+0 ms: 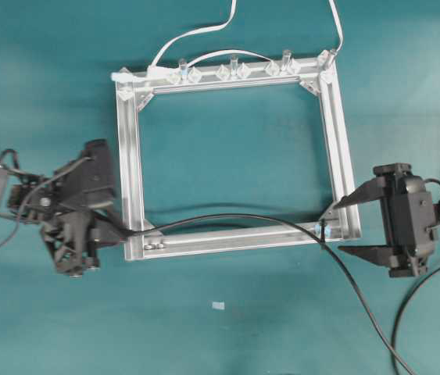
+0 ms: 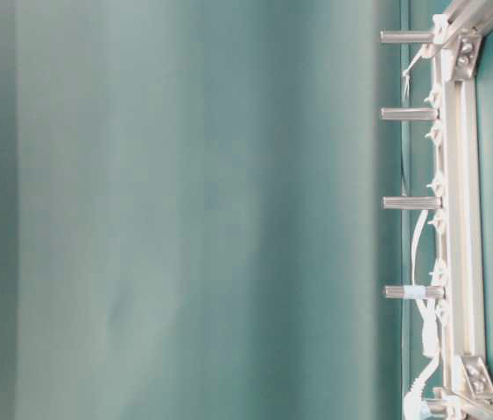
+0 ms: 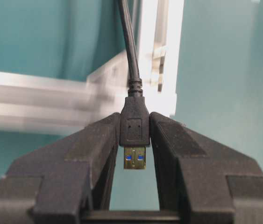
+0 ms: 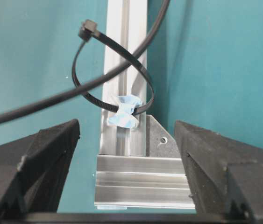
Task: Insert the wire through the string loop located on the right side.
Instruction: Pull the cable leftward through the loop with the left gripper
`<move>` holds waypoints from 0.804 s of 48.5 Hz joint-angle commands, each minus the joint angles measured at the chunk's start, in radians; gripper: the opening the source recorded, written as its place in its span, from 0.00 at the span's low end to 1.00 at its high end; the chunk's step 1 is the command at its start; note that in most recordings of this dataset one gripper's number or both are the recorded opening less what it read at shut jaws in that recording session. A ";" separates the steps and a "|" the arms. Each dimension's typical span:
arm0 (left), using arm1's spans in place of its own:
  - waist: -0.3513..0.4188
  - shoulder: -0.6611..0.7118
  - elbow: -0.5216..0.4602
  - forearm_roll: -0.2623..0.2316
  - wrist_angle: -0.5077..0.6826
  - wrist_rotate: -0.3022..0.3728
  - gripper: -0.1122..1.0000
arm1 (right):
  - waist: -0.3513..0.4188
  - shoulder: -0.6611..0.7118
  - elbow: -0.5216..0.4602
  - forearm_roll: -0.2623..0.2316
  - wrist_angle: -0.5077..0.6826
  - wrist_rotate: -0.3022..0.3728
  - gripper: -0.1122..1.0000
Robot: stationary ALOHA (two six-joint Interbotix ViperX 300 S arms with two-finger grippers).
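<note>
My left gripper (image 1: 123,231) is shut on the black plug (image 3: 135,123) of the wire, at the aluminium frame's (image 1: 130,148) front left corner. The plug's metal tip (image 3: 135,158) points back between the fingers (image 3: 96,140). From there the wire (image 1: 235,217) runs right along the front bar, through the string loop (image 1: 323,229), and off to the lower right. In the right wrist view the wire (image 4: 75,91) passes through the black string loop (image 4: 143,74), which blue tape (image 4: 124,112) holds to the bar. My right gripper (image 1: 340,228) stands wide open and empty just right of the frame's front right corner.
White flat cables (image 1: 204,35) lie along and behind the frame's far bar, which carries clear clips (image 1: 231,72) and upright metal posts (image 2: 408,114). A corner bracket (image 4: 161,137) sits by the loop. A small pale scrap (image 1: 218,305) lies on the teal table in front.
</note>
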 commanded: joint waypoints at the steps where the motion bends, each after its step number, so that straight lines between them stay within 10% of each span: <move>1: -0.015 -0.043 0.017 -0.002 0.002 -0.034 0.30 | 0.002 -0.003 -0.014 -0.002 -0.009 0.002 0.90; 28: -0.031 0.051 -0.009 0.003 0.067 -0.091 0.31 | 0.000 -0.003 -0.008 -0.002 -0.048 0.002 0.90; 39: -0.029 0.046 -0.011 0.005 0.067 -0.091 0.79 | 0.000 -0.003 -0.008 -0.002 -0.048 0.002 0.90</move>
